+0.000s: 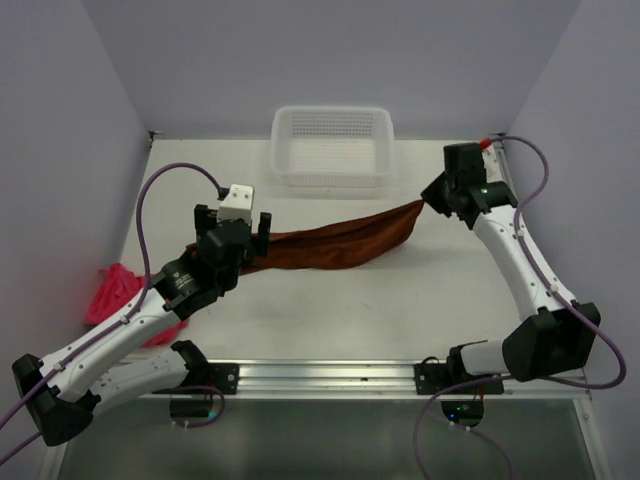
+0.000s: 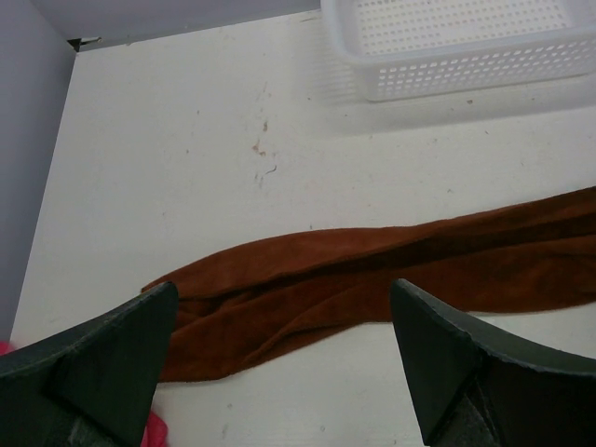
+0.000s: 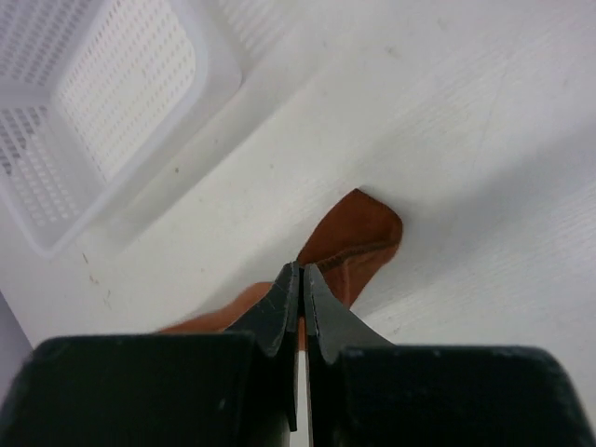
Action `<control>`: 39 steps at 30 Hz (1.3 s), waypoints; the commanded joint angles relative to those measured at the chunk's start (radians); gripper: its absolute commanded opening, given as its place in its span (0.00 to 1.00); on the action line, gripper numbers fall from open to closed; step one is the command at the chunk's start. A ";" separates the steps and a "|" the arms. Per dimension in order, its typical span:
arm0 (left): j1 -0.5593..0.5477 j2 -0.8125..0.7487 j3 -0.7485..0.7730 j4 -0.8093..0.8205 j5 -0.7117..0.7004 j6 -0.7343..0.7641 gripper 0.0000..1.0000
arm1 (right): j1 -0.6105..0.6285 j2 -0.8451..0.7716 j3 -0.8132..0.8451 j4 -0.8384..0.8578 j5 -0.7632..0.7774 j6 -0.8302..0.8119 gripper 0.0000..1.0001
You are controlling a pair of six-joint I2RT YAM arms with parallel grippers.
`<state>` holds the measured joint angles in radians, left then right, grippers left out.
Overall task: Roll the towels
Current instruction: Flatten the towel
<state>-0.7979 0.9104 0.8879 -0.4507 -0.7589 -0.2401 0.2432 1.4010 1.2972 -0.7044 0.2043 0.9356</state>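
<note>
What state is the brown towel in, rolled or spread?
Neither: the brown towel lies bunched in a long loose strip, not rolled. The right gripper is shut on one end.

The left fingers (image 2: pixel 93 363), spread wide, hover above the bunched rust-brown towel (image 2: pixel 372 289), white basket (image 2: pixel 466 56) beyond.

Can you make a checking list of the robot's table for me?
surface: white table, a few small brown specks.
job's things: rust-brown cloth towel stretched out in a loose strip; bright pink cloth towel bunched at the table's left edge.
clutter: white mesh plastic basket at the back, empty.
tools: left tool open over the brown towel's left end; right tool shut on its right end.
cables: purple cables, one loop on each side.
surroundings: plain pale walls.
</note>
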 commanded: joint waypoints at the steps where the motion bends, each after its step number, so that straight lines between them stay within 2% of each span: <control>1: 0.003 -0.002 -0.006 0.023 -0.030 0.013 1.00 | -0.073 -0.088 0.044 -0.093 0.075 -0.069 0.00; 7: 0.003 0.010 0.002 0.026 -0.014 0.002 1.00 | -0.200 -0.163 -0.044 -0.090 0.107 -0.124 0.00; 13: 0.005 0.056 0.054 -0.008 0.056 -0.047 1.00 | -0.295 -0.169 -0.081 -0.073 0.179 -0.195 0.00; 17: 0.029 0.088 0.057 -0.019 0.189 -0.131 1.00 | -0.340 -0.160 -0.102 -0.032 0.169 -0.213 0.00; 22: 0.166 0.143 -0.033 0.049 0.394 -0.229 1.00 | -0.372 -0.135 -0.113 0.029 0.020 -0.215 0.00; 32: 0.334 0.257 -0.061 0.124 0.498 -0.326 0.99 | -0.375 -0.145 -0.170 0.068 -0.037 -0.228 0.00; 39: 0.491 0.360 -0.070 0.198 0.619 -0.370 0.86 | -0.375 -0.129 -0.252 0.121 -0.086 -0.227 0.00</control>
<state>-0.3515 1.2407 0.8181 -0.3389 -0.2100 -0.5667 -0.1276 1.2716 1.0649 -0.6472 0.1608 0.7212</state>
